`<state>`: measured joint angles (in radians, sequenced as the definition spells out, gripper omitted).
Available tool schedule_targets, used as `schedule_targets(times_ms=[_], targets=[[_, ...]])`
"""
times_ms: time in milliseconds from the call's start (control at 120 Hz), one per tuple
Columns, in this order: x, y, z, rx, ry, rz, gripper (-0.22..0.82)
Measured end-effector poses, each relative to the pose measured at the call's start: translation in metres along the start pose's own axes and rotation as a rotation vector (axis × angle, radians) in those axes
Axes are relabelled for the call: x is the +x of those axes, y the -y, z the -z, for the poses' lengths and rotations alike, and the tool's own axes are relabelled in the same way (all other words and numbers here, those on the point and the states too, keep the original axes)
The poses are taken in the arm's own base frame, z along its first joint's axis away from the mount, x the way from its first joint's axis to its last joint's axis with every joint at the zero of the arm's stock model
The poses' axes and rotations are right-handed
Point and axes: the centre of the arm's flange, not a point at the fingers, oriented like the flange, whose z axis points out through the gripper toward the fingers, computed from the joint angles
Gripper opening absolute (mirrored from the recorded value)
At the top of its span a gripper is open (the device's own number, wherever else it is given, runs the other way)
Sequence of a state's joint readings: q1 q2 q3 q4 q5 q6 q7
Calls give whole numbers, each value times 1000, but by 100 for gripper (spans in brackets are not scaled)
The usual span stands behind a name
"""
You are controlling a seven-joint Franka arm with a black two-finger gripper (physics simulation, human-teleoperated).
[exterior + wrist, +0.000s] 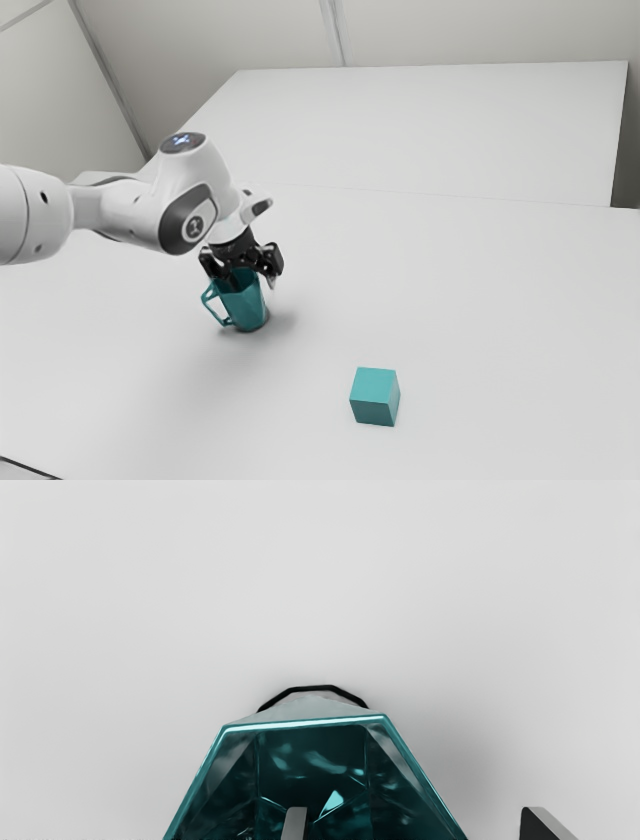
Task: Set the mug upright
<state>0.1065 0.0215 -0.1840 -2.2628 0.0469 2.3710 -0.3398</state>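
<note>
One glossy, faceted teal mug (246, 306), mouth up, black gripper (256, 281) spread, one finger inside mug, matte teal cube (374, 398) apart

No text, label, brand, number or sign can be read in either view, though the arm (120, 207) bears a pale mark (195, 227) on a dark cap (174, 224) and a bluish mark (183, 141) on a dark disc (169, 147), both too small to make out.
</note>
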Motion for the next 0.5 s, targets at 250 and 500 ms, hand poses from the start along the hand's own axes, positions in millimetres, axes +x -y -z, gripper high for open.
schedule_targets(times_ms=[250,500], targets=[[22,-4,62,-11,-88,5,55],[55,-10,161,19,-134,-22,59]])
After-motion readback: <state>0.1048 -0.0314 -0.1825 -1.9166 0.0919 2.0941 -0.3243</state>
